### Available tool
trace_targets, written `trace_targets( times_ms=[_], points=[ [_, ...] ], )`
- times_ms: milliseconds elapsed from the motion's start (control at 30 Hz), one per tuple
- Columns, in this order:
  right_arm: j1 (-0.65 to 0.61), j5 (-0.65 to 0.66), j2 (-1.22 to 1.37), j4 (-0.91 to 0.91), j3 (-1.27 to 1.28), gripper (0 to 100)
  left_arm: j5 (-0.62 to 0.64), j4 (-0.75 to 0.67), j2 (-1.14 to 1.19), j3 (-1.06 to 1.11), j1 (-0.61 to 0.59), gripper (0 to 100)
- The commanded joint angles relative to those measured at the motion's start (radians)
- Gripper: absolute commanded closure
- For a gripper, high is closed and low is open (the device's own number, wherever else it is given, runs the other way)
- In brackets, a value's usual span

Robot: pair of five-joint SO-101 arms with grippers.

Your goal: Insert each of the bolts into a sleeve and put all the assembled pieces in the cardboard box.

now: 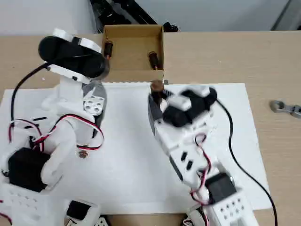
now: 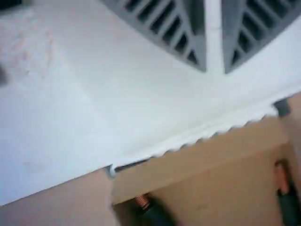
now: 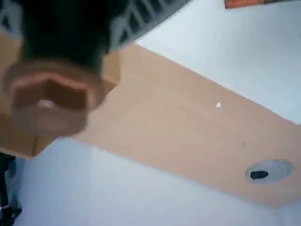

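Right fingers (image 1: 153,109) clamped on bolt-in-sleeve piece (image 1: 156,86), over far edge of sheet (image 1: 127,141), just before box (image 1: 131,74) front wall. Left fingers (image 2: 188,33) narrowly apart, empty, over sheet near box's other front corner. Box on bench (image 1: 211,56); two assembled pieces (image 1: 108,48) (image 1: 153,60) inside, by opposite side walls.

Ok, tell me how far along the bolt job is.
Done: two assembled pieces lie in the cardboard box. In hand: the right gripper holds a third piece just outside the box's front wall. Left: dropping it inside, then putting at least one more loose bolt into a sleeve and boxing it.
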Motion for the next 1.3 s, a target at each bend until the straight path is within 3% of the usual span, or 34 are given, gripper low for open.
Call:
trace_targets(
  times_ms=[0, 400, 667, 1267],
  points=[
    [0.016, 0.005, 0.154, -0.119, -0.144, 99.5, -0.012, 0.044, -0.005, -0.031, -0.06, 99],
    [0.087, 0.002, 0.771, -0.375, -0.488, 99.5, -0.015, 0.158, -0.006, 0.028, -0.203, 99],
    [0.163, 0.0, 1.152, -0.381, -0.769, 99.5, -0.011, 0.167, -0.006, 0.033, -0.253, 99],
    [0.165, 0.005, 1.839, -0.414, -1.286, 95.9, -0.011, 0.167, -0.006, 0.035, -0.252, 99]
  ],
)
